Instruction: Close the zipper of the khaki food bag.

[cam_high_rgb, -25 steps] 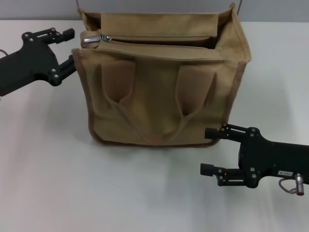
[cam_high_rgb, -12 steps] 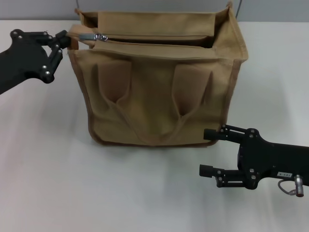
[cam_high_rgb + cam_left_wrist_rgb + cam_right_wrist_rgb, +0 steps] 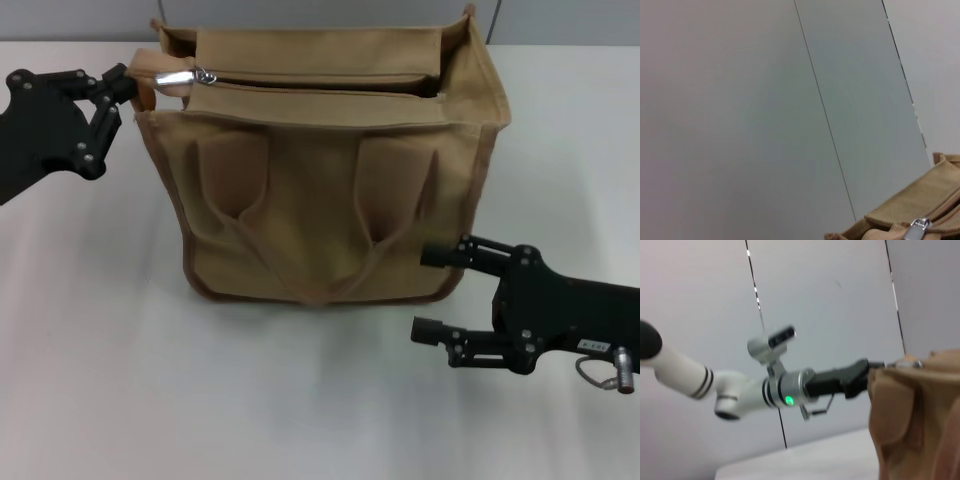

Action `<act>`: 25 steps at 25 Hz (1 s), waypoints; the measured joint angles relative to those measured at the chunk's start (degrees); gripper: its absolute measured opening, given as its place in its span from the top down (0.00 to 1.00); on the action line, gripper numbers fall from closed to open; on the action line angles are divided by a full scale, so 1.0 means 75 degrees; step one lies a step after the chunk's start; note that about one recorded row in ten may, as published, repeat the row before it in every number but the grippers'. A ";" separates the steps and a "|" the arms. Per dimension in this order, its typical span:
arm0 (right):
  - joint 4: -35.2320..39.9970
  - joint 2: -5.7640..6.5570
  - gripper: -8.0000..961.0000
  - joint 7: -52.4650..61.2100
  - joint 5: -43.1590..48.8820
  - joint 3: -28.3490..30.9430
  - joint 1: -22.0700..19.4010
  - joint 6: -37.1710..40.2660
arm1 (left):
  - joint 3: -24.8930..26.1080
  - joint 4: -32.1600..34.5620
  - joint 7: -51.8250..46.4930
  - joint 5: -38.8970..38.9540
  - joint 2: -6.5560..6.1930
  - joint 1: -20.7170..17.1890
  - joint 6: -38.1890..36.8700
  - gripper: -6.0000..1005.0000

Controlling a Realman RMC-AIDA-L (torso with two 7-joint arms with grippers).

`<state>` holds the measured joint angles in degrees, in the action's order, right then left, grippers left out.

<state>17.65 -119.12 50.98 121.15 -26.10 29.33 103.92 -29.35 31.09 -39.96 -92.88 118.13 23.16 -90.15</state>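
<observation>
Left gripper (image 3: 128,85) sits at the top left corner of the khaki food bag (image 3: 330,190), fingertips pinched on the fabric tab just beside the silver slider of the zipper (image 3: 185,76); right gripper (image 3: 435,290) hangs open, holding nothing, low by the bag's front right corner, apparently touching it. The bag stands upright mid-table (image 3: 100,350) with the zipper open along its top, and it looks light and floppy, so I'd hold the end tab taut and take the small, probably slippery metal pull itself. Pull tab detail is tiny, the zipper's far right end is lost in the fold, and the left wrist view catches only a corner of the bag.
</observation>
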 joint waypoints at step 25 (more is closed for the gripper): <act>-0.0608 0.0005 0.14 0.2215 -0.1537 0.0021 0.0402 0.1559 | -0.0009 -0.0338 0.0101 0.0375 0.0060 0.0041 -0.0261 0.97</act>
<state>13.09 -119.08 67.59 109.62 -25.94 32.35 115.61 -29.42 28.55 -39.19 -90.07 118.58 23.47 -92.11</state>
